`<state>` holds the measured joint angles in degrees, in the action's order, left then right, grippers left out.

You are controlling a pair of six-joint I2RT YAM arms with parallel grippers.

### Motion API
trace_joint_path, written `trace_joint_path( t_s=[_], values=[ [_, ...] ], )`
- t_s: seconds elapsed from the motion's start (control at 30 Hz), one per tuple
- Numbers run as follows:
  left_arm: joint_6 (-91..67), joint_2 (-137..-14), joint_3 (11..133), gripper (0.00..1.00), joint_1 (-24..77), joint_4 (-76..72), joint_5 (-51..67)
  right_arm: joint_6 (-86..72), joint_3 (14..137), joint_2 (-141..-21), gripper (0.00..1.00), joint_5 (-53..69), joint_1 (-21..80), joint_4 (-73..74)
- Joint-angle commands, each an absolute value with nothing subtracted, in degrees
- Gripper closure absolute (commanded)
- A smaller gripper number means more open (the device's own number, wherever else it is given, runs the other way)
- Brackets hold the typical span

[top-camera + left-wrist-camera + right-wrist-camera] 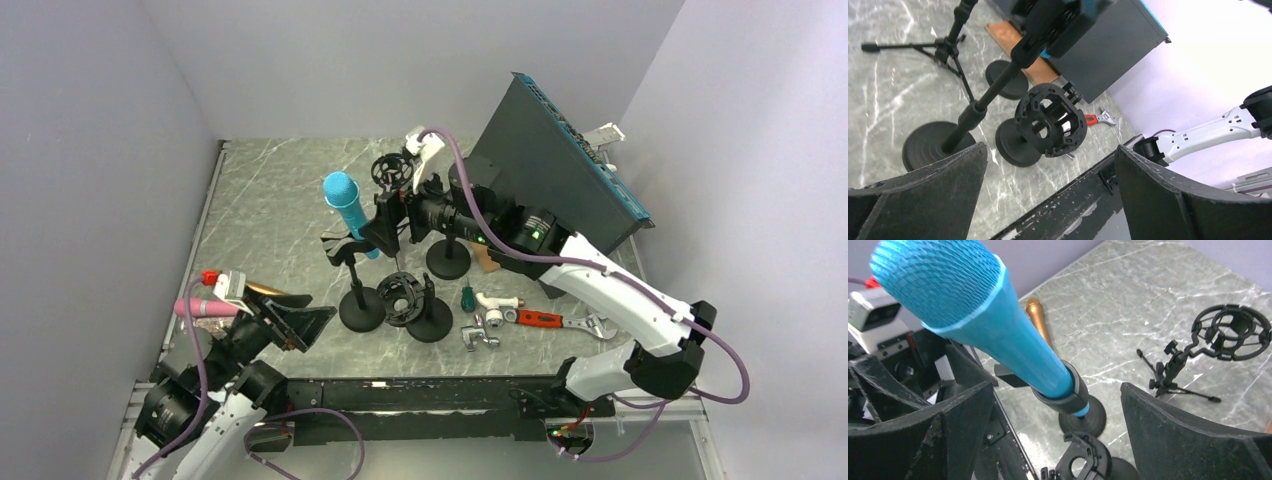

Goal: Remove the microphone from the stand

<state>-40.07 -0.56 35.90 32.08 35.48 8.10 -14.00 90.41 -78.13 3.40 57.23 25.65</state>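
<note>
While microphone sits in its stand, right pincer gapes just short of it; left pincer gapes empty.

From above and behind the arm bases we look down on the whole bench. Our left wrist view sits low at the near left corner, facing the far right corner. Our right wrist view looks from close over the microphone towards the left edge. All three share the stand and shock mount.
</note>
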Motion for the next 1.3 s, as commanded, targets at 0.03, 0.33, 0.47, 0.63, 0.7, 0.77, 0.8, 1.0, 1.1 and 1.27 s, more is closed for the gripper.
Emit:
trace_joint_path(
  t_s=[0.03, 0.33, 0.47, 0.63, 0.7, 0.77, 0.8, 1.0, 1.1, 1.27],
  values=[
    [-45.67, 6.54, 34.72, 0.0, 32.22, 36.63, 6.9, -10.73, 95.34, -79.64, 0.0, 3.34, 58.2, 21.88],
    [-42.89, 0.63, 37.67, 0.01, 32.21, 35.76, 6.65, -8.93, 97.58, -84.72, 0.0, -1.5, 61.21, 19.06],
    [-42.71, -1.72, 38.97, 0.01, 32.18, 37.87, 5.0, -4.39, 97.39, -85.69, 0.02, -6.11, 63.0, 17.66],
    [-43.39, -0.12, 37.73, 0.01, 32.2, 40.21, 3.25, -2.96, 95.05, -85.38, 0.22, -8.01, 63.32, 14.78],
    [-43.26, 1.92, 37.3, 0.01, 32.21, 39.27, 3.18, -2.66, 93.73, -85.17, 0.34, -7.37, 63.27, 13.3],
    [-42.47, 2.27, 36.95, 0.01, 32.17, 36.98, 4.5, -2.24, 93.35, -85.33, 0.46, -6.18, 63.26, 12.8],
    [-42.01, 2.17, 36.72, 0.01, 32.22, 35.64, 5.5, -1.99, 93.4, -85.51, 0.5, -5.4, 63.32, 12.75],
    [-36.57, -3.59, 39.62, 0.01, 32.21, 36.54, 3.37, -1.04, 91.21, -84.82, 0.75, -3.0, 63.2, 11.13],
    [-30.3, -9.6, 44.56, 0.01, 32.2, 39.24, -3.24, -0.65, 89.33, -84.21, 0.78, -3.34, 63.25, 10.15],
    [-17.02, -19.66, 51.31, 0.01, 32.21, 35.52, -2.77, -0.64, 89.3, -84.61, 0.86, -2.89, 63.21, 11.33]
  ],
)
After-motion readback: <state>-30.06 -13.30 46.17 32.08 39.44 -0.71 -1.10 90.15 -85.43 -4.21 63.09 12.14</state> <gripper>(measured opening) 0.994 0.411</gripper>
